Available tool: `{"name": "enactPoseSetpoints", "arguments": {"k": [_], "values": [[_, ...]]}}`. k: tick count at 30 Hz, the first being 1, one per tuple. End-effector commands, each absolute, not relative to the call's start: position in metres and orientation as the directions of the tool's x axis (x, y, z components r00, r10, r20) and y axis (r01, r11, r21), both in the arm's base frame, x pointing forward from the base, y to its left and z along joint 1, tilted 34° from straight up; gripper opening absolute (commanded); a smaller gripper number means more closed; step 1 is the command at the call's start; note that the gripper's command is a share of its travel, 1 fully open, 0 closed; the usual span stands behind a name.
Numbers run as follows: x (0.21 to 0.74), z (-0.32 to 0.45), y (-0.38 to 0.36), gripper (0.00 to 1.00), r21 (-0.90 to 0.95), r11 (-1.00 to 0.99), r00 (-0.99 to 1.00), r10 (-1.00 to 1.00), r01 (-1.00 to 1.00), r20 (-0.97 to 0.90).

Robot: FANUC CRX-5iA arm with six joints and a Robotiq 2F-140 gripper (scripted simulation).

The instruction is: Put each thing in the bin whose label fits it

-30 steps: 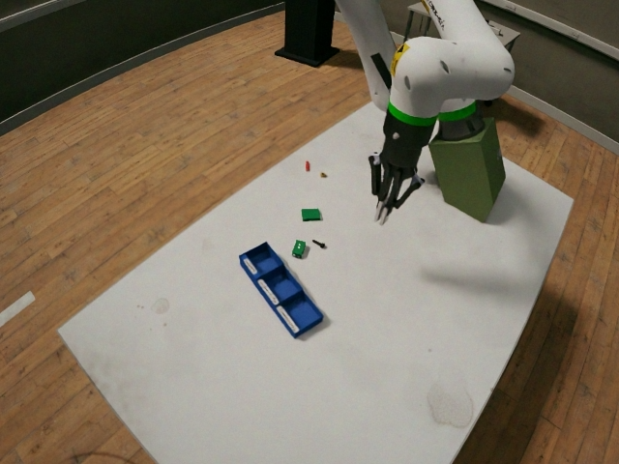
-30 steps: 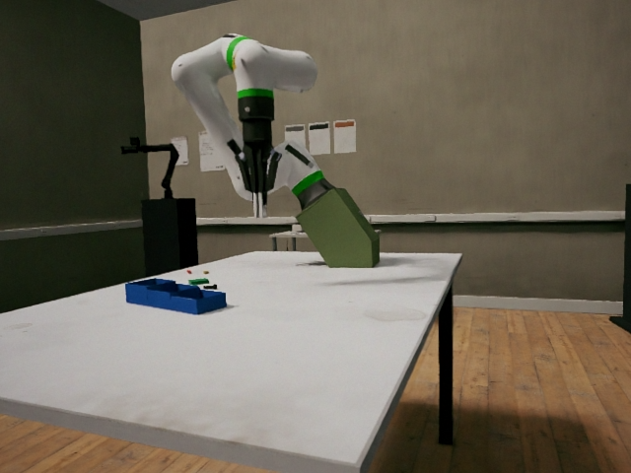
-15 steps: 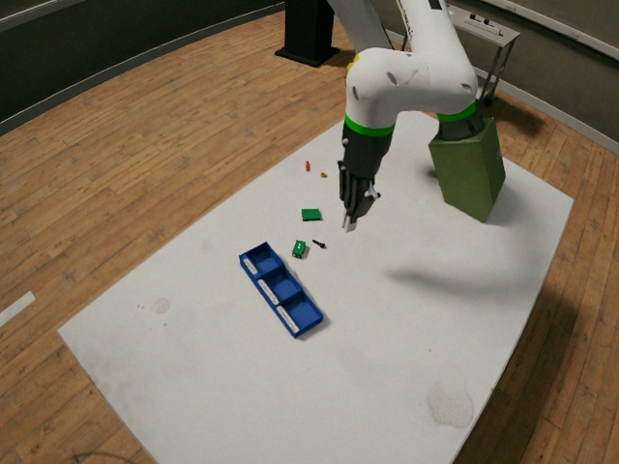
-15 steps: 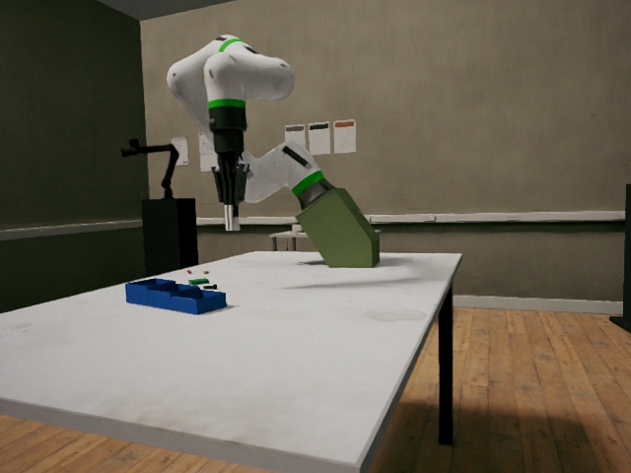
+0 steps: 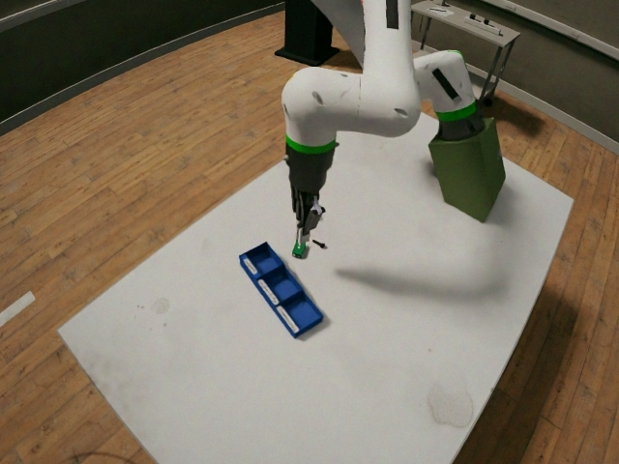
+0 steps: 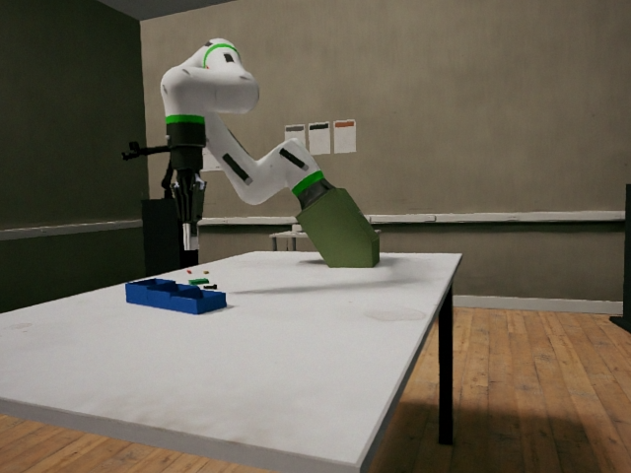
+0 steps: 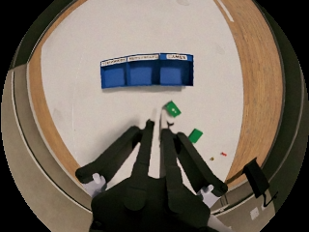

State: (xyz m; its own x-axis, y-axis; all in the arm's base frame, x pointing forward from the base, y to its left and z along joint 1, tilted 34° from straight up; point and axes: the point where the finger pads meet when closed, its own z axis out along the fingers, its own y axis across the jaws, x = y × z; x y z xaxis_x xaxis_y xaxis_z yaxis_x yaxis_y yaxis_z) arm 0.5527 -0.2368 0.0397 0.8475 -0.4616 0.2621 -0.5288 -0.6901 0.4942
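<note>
My gripper (image 5: 303, 240) (image 6: 190, 245) (image 7: 157, 115) is shut, with nothing seen between its fingertips. It hangs above the table, near a green block with small pale marks (image 5: 299, 250) (image 7: 172, 108). A black screw-like piece (image 5: 318, 244) (image 6: 209, 286) lies beside that block; in the wrist view a fingertip partly covers it. A flat green block (image 7: 195, 135), a small red piece (image 6: 188, 271) (image 7: 223, 154) and a tiny brass-coloured piece (image 6: 206, 272) (image 7: 211, 159) lie farther off, hidden in the top view. Three joined blue bins (image 5: 310, 327) (image 6: 163, 299) look empty from above; their labels are too blurred to read surely.
The white table (image 5: 374, 360) (image 6: 229, 367) carries the arm's green base (image 5: 464, 174) (image 6: 341, 234) at the back. The bins' raised walls stand close to the marked green block. The table's left edge lies beyond the red and brass-coloured pieces.
</note>
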Motion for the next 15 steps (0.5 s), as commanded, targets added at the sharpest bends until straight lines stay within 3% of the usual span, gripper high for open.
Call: {"name": "enactPoseSetpoints", "arguments": {"k": [1, 15], "values": [[0.571, 0.041, -0.263, 0.15, 0.493, -0.691, 0.848, -0.463, -0.528, 0.259], [0.612, 0.049, -0.328, 0.15, 0.493, -0.691, 0.848, -0.463, -0.528, 0.259]]}}
